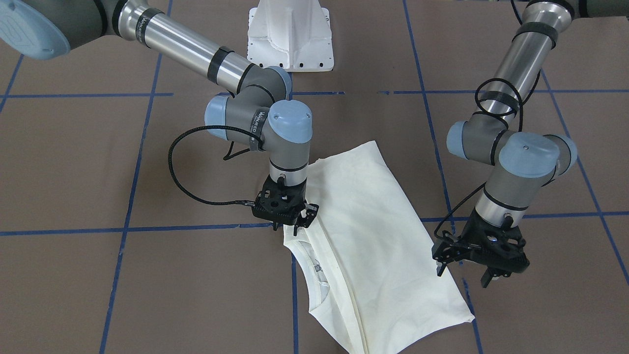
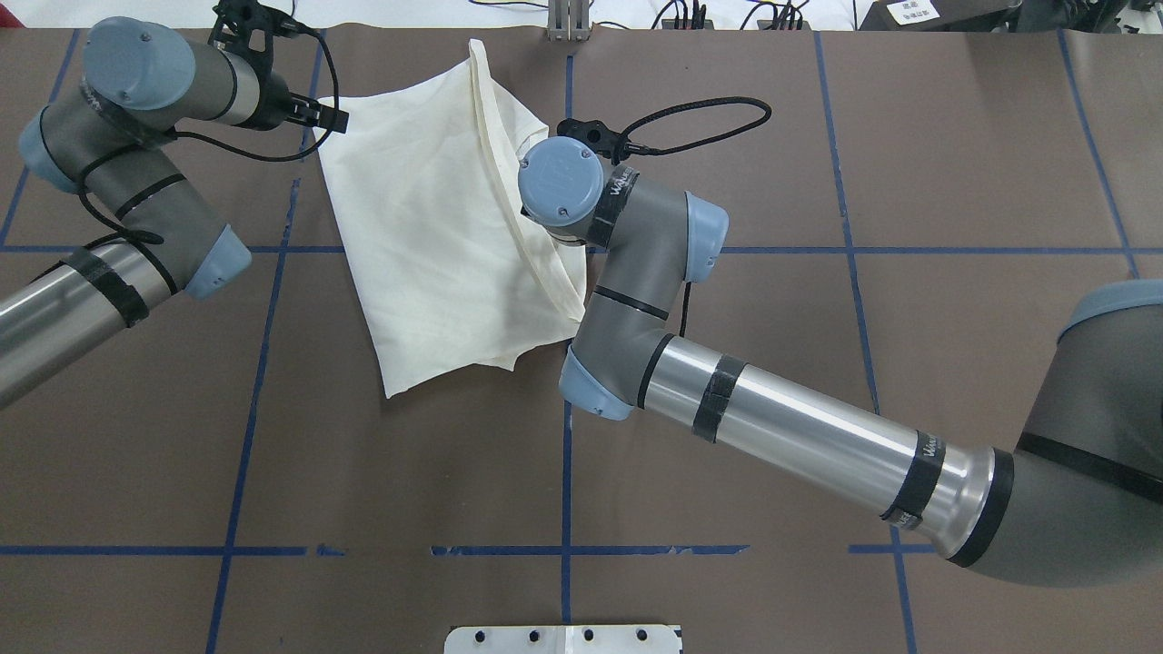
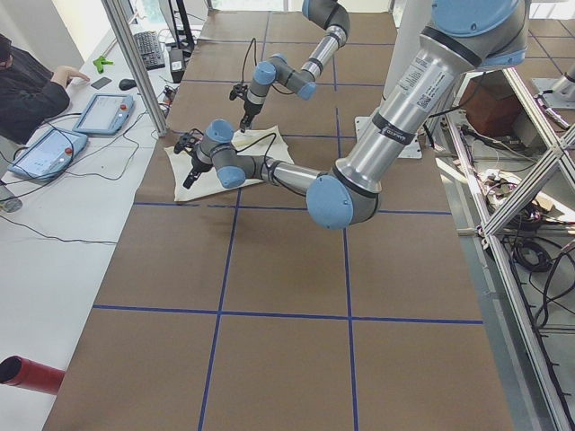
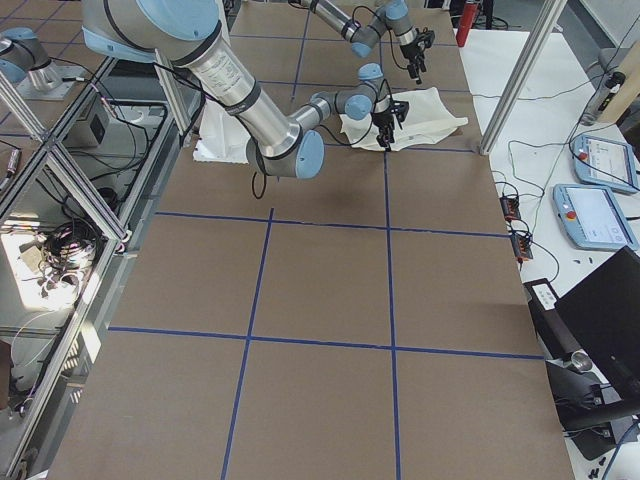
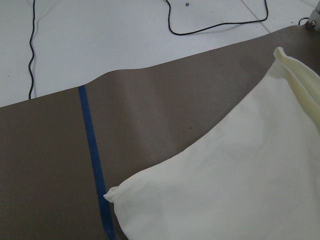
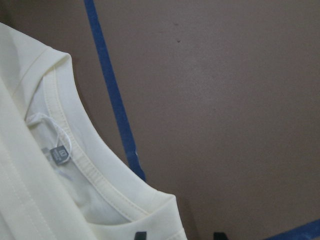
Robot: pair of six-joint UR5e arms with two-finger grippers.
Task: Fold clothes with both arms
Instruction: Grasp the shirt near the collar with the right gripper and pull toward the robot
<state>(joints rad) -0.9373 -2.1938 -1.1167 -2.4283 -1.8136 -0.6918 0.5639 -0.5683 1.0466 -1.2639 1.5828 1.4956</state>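
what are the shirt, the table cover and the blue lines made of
T-shirt: soft matte knit, probably cotton jersey; it creases and has a stitched ribbed collar.
Table cover: matte brown sheet, maybe paper or vinyl; its edge buckles.
Blue lines: likely adhesive tape, broken in places.

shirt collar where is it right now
In the front-facing view the collar sits at the left edge of the shirt, just under the right gripper, against the vertical blue tape line.
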